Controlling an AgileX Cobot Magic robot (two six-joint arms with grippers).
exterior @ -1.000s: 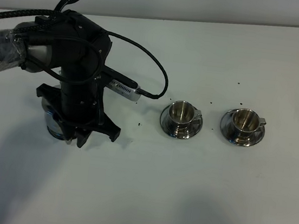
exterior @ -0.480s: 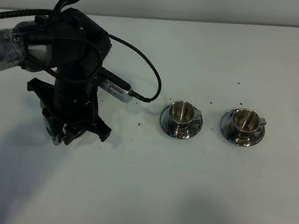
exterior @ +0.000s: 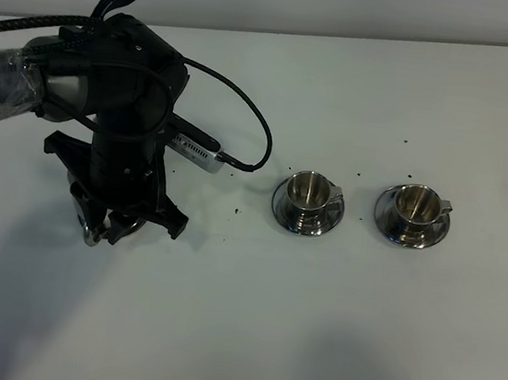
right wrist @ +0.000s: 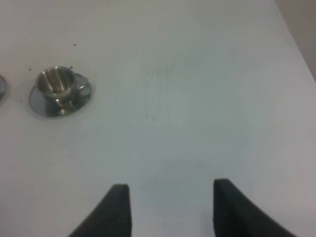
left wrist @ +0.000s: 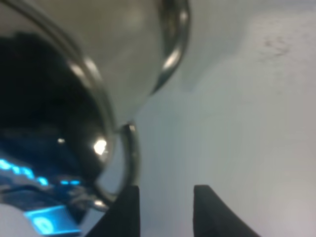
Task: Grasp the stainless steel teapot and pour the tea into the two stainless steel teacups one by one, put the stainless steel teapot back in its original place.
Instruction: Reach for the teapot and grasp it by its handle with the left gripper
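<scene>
**Left arm** (exterior: pixel 106 107): black, matte, with a glossy cable (exterior: pixel 244 119) looping off it. It stands over the far left of the surface (exterior: pixel 330 329) and hides most of what is beneath.

**Left tool** (left wrist: pixel 165 187): two dark fingers held apart, with the teapot's thin loop clamped between them.

**Teapot** (left wrist: pixel 74 123): polished steel, rounded and mirror-bright, with dark and blue reflections. It sits under the left arm at the left of the surface. From above only a sliver of steel shows at the arm's lower edge. A thin curved loop (left wrist: pixel 132 158) of it is held between the left tool's fingers. Spout direction and long axis cannot be told.

**Surface**: white, smooth and flat, scattered with small dark specks (exterior: pixel 236 211).

**Left cup** (exterior: pixel 308 189): small shiny steel, round and upright on a round steel saucer (exterior: pixel 281 210). Its side handle points right.

**Right cup** (exterior: pixel 413 202): alike, on its own saucer (exterior: pixel 385 223), near the first but apart from it. Its handle also points right.

**Right tool** (right wrist: pixel 170 183): two dark fingers slightly apart over bare surface, gripping nothing, well apart from the right cup.
</scene>
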